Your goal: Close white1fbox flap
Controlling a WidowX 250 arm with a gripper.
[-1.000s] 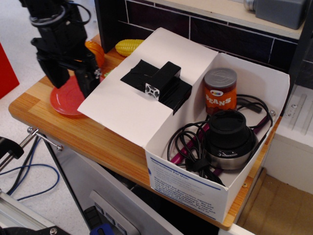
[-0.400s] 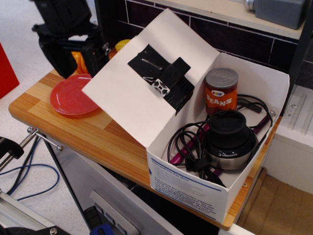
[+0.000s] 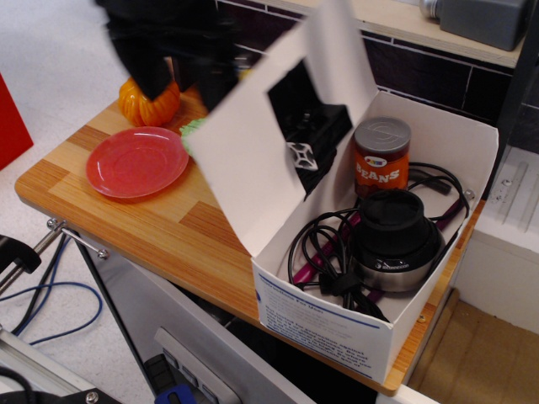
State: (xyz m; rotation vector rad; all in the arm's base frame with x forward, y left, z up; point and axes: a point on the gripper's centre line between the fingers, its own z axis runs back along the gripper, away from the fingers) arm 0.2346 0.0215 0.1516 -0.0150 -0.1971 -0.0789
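The white1fbox stands open on the right end of the wooden counter, blue print on its front panel. Its flap is hinged on the left side and stands steeply raised, leaning a little outward. A black taped block is on its inner face. My gripper is blurred at the top left, behind the flap's outer face. Its two dark fingers look spread apart and hold nothing. The right finger is partly hidden by the flap.
Inside the box are a beans can, a black round device and tangled cables. A red plate and an orange pumpkin sit left of the box. A dark tiled wall and a shelf stand behind.
The flap has swung up from lying nearly flat to the left to steeply raised. My gripper has moved up and to the right behind it, uncovering the plate and pumpkin.
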